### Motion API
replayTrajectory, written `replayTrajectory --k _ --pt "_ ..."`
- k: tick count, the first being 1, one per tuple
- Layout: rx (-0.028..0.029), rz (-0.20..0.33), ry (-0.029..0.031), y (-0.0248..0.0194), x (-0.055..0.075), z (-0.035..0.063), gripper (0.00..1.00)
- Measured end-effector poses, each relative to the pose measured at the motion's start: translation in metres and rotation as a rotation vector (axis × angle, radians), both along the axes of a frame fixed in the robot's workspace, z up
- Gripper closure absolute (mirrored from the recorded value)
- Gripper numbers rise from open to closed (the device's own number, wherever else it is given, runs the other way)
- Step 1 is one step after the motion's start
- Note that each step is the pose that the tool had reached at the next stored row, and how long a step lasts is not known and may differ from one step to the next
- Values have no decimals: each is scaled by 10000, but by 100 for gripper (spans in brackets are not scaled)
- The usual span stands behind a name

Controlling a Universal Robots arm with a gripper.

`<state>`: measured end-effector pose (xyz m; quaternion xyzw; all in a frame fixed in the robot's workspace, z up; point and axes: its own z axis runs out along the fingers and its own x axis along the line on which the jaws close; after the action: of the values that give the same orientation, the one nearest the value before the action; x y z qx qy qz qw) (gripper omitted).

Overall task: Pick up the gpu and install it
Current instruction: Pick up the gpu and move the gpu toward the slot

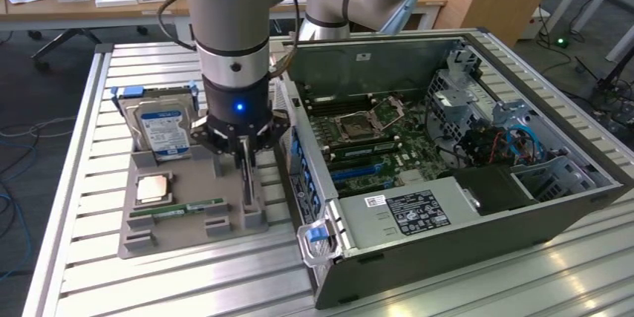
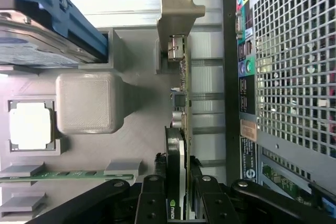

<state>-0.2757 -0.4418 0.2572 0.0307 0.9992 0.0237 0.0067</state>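
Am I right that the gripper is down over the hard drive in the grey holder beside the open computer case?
Not quite: the gripper is over the gpu, not the hard drive, as the wrist view shows; the grey holder and open case are right.

Slatted table (image 1: 148, 287): parts tray (image 1: 190, 183), computer case (image 1: 446, 246)

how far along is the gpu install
Done: the gripper is down at the gpu and looks closed on its upper edge. In hand: the card, standing on edge in the grey holder beside the open computer case. Left: it is not yet lifted out, and not yet seated on the motherboard.
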Motion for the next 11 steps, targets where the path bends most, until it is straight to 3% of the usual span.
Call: replayTrajectory --k 5,11 --pt "0 0 1 0 0 177 73" --pt "0 0 0 0 0 309 73"
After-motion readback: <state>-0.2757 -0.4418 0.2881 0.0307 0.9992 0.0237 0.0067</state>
